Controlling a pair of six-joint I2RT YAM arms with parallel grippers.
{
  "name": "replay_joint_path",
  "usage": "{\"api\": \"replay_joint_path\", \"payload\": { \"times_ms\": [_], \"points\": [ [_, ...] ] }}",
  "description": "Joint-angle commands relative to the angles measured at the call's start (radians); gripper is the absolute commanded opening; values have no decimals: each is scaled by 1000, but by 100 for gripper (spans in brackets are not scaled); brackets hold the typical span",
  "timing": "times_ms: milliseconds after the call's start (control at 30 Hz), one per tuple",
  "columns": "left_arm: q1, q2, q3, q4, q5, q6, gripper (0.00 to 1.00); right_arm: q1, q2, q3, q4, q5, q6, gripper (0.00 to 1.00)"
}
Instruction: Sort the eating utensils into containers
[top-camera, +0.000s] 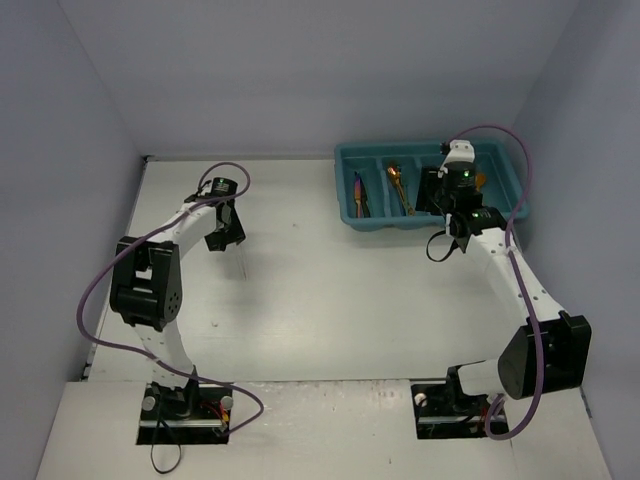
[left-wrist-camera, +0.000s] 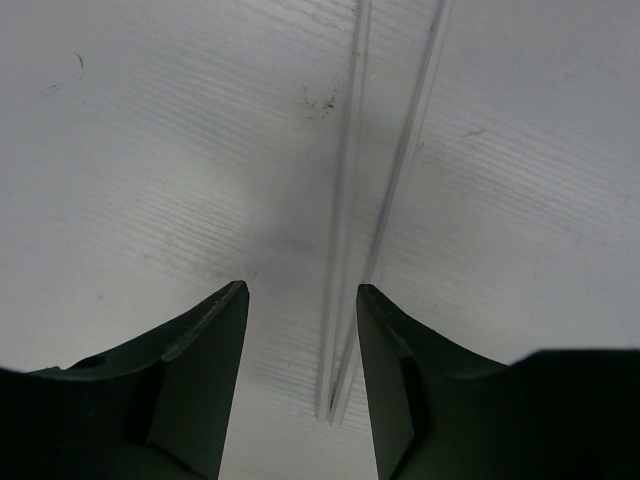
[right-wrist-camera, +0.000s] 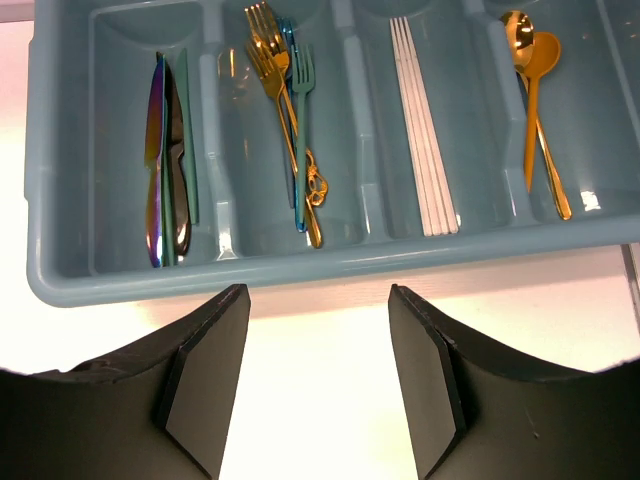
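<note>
Two pale chopsticks (left-wrist-camera: 345, 230) lie side by side on the white table, and their near ends reach in between the fingers of my left gripper (left-wrist-camera: 301, 287). Its jaws stand apart around them, the right finger closest, with no contact that I can see. In the top view this gripper (top-camera: 226, 232) hangs low at the far left of the table. The teal tray (right-wrist-camera: 300, 272) holds knives (right-wrist-camera: 165, 160), forks (right-wrist-camera: 285, 90), white chopsticks (right-wrist-camera: 425, 130) and spoons (right-wrist-camera: 535, 90), each kind in its own compartment. My right gripper (right-wrist-camera: 317, 290) is open and empty just before the tray's near wall.
The tray (top-camera: 345, 215) sits at the far right of the table, against the back wall. Grey walls close in the left, back and right sides. Both arm bases are bolted at the near edge.
</note>
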Motion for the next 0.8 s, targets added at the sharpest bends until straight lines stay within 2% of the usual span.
{"api": "replay_joint_path", "payload": {
  "times_ms": [0, 300, 567, 733, 767],
  "points": [
    [12, 1, 55, 6, -11, -7, 43, 7, -34, 16, 61, -26, 16, 55],
    [13, 77, 47, 6, 5, -17, 36, 8, -31, 13, 62, -21, 12, 55],
    [14, 82, 15, 7, -12, -29, 28, 8, -30, 11, 62, -23, 11, 56],
    [14, 73, -16, 6, -23, -34, 12, 10, -30, 13, 62, -39, 10, 56],
    [13, 67, -23, 5, -26, -32, 6, 13, -30, 15, 62, -52, 8, 56]
  ]
}}
